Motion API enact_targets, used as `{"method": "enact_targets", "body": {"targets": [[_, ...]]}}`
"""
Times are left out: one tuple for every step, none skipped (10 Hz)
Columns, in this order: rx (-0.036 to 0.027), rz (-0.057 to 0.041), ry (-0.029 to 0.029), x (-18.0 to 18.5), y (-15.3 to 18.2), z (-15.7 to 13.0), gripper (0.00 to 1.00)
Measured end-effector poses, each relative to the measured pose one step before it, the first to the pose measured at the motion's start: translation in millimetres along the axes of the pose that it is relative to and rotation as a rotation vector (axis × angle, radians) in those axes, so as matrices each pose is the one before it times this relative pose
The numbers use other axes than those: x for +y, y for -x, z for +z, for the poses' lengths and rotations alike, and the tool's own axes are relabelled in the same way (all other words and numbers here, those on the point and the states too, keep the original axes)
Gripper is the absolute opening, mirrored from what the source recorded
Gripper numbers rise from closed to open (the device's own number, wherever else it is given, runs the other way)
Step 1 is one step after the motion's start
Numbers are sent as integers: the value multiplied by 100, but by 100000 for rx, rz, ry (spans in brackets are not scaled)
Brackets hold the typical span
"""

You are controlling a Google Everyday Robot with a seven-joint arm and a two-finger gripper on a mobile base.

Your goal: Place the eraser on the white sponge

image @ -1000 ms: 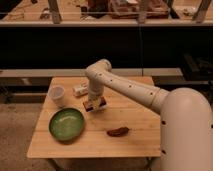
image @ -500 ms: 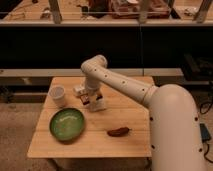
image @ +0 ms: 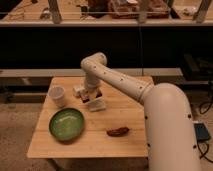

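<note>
The gripper (image: pixel 92 96) is hovering at centre frame, just above the sponge (image: pixel 97 105), apparently pinching the dark eraser (image: pixel 91 98). It should be lowering straight, centring the eraser over the pad before letting go, clear of the cup (image: pixel 57 95).

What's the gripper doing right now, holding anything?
Gripper: low over the table, just above the white sponge; whether it holds the eraser cannot be told.
</note>
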Motion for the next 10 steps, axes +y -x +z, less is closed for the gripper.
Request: {"method": "enact_targets", "body": {"targets": [[-596, 1473, -740, -568, 225, -57, 12], [-935, 1666, -752, -390, 730, -29, 23], [-645, 1149, -349, -277, 612, -83, 34], [-205, 647, 30, -135, 366, -21, 42], [-86, 554, 307, -46, 329, -103, 52], [94, 218, 199, 61, 80, 4, 62], [407, -46, 432, 151, -133, -74, 72], [867, -126, 886, 46, -70, -16, 78], [963, 11, 1145, 3, 70, -85, 80], [647, 107, 761, -11, 98, -87, 80]]}}
